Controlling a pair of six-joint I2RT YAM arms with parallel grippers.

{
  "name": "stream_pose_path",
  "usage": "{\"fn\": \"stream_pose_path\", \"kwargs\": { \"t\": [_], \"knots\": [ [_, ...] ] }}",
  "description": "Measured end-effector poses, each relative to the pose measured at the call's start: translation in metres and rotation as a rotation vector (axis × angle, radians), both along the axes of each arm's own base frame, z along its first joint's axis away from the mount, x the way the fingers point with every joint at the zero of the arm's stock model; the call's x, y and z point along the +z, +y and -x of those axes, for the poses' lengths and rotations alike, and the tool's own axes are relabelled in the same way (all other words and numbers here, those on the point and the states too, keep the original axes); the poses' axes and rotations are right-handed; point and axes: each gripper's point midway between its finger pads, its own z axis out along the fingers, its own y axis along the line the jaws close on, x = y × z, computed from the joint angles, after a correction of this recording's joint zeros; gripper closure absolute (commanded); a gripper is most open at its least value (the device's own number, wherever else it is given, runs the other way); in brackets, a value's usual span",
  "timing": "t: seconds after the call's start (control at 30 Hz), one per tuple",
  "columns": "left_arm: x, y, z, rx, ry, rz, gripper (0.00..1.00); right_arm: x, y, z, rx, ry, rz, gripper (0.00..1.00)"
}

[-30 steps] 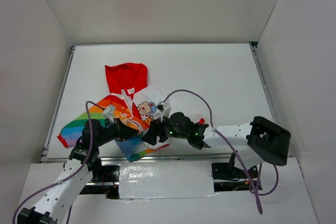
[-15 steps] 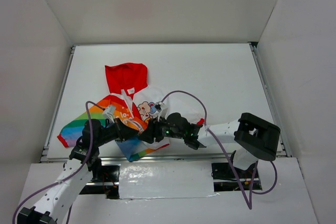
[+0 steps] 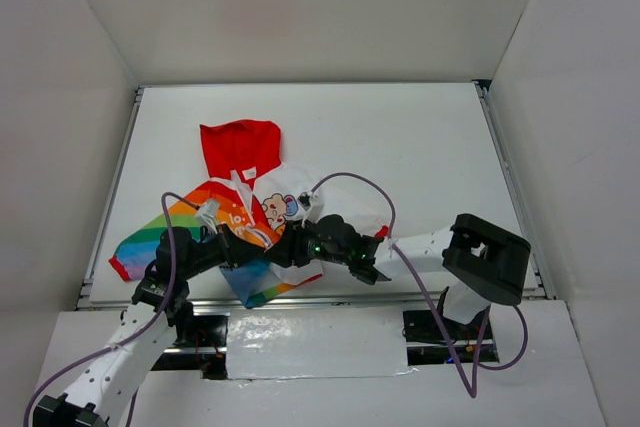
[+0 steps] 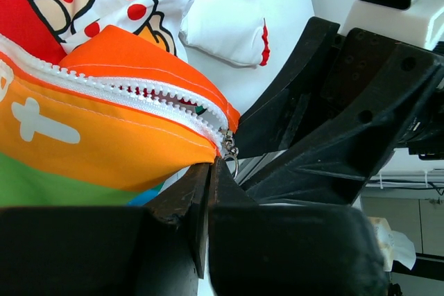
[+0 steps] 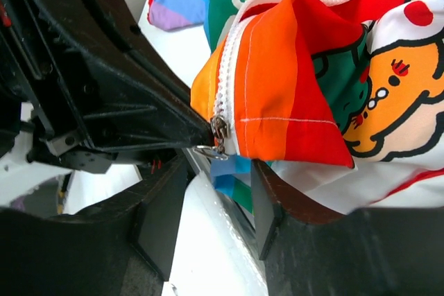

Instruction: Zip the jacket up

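The jacket (image 3: 243, 215) lies near the table's front left, red hood (image 3: 240, 147) pointing away. Its rainbow half (image 4: 104, 129) is bunched up at the bottom hem. My left gripper (image 4: 208, 168) is shut on that hem just below the zipper slider (image 4: 227, 143), lifting it. My right gripper (image 5: 211, 202) is open, its fingers (image 5: 161, 213) either side of the space just under the slider and its ring pull (image 5: 216, 136), not touching. The zip teeth are parted above the slider. In the top view both grippers meet at the hem, left gripper (image 3: 262, 255), right gripper (image 3: 287, 250).
The white table (image 3: 420, 147) is boxed in by white walls on three sides. A white sleeve with a red cuff (image 4: 223, 27) lies beside the hem. The right arm's black body (image 4: 347, 116) sits close against my left gripper. A purple cable (image 3: 370, 192) loops over the jacket.
The right arm has swung left, bringing its open gripper up against the hem that the left gripper holds. The left arm and the jacket have hardly moved.
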Motion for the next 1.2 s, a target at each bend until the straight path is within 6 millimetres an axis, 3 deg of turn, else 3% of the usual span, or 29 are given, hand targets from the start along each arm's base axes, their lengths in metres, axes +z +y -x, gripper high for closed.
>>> {"fn": "stream_pose_path", "kwargs": {
  "t": [0.27, 0.53, 0.67, 0.8, 1.1, 1.2],
  "knots": [
    [0.003, 0.000, -0.001, 0.002, -0.012, 0.007, 1.00, -0.007, 0.004, 0.000, -0.021, 0.040, -0.002, 0.58],
    [0.004, -0.001, -0.001, 0.001, -0.017, 0.009, 1.00, -0.001, 0.010, 0.002, -0.024, 0.041, -0.025, 0.62],
    [0.006, -0.001, -0.002, 0.004, -0.026, 0.012, 1.00, 0.001, 0.010, 0.000, -0.038, 0.042, -0.033, 0.50],
    [0.007, -0.001, -0.003, 0.004, -0.030, 0.013, 1.00, 0.002, 0.011, -0.001, -0.049, 0.040, -0.040, 0.48],
    [0.007, 0.000, -0.004, 0.010, -0.031, 0.011, 1.00, 0.009, 0.013, -0.003, -0.064, 0.035, -0.071, 0.68],
    [0.006, 0.000, -0.005, 0.014, -0.031, 0.010, 1.00, 0.008, 0.012, -0.004, -0.071, 0.036, -0.072, 0.70]
  ]
}}
